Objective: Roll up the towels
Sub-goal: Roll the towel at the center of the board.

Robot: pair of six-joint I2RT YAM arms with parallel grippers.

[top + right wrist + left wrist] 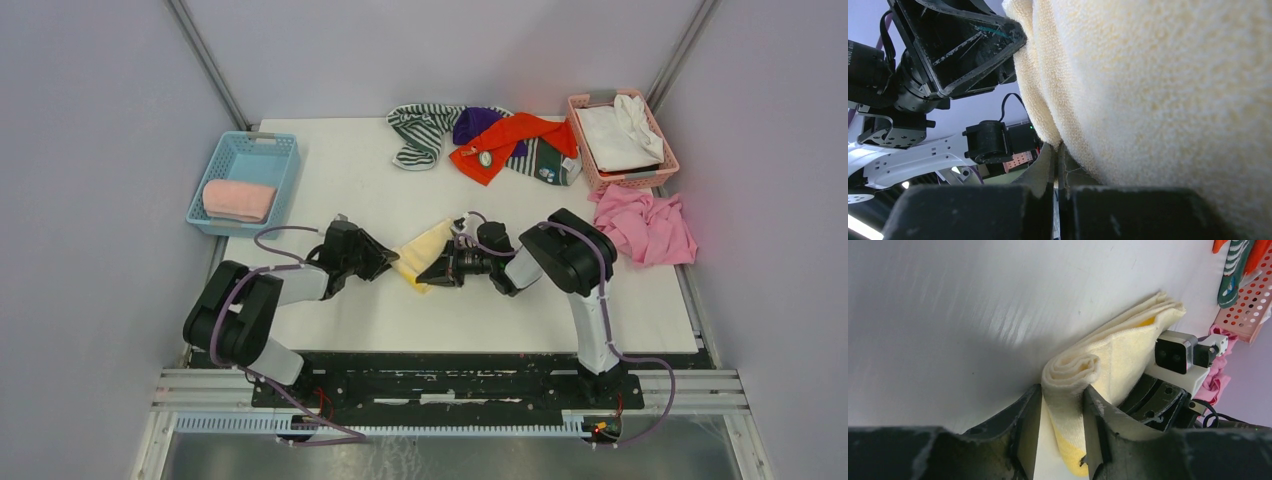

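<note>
A pale yellow towel [427, 245] lies partly rolled at the table's middle, between my two arms. My left gripper [1062, 390] reaches in from the left, and its two fingers [1025, 425] hold the rolled end [1073, 372] between them. My right gripper [1057, 150] comes from the right with its jaws shut on the towel's edge [1048, 125], and the towel [1158, 85] fills the right half of that view. A rolled pink towel [238, 200] lies in the blue basket [285, 150]. Striped [420, 135], purple [478, 122] and orange-red [505, 140] towels are heaped at the back.
A pink basket [585, 150] holding white cloth [620, 135] stands at the back right. A crumpled pink towel [648, 225] lies at the right edge, in front of it. White tabletop [330, 180] shows between the blue basket and the heap.
</note>
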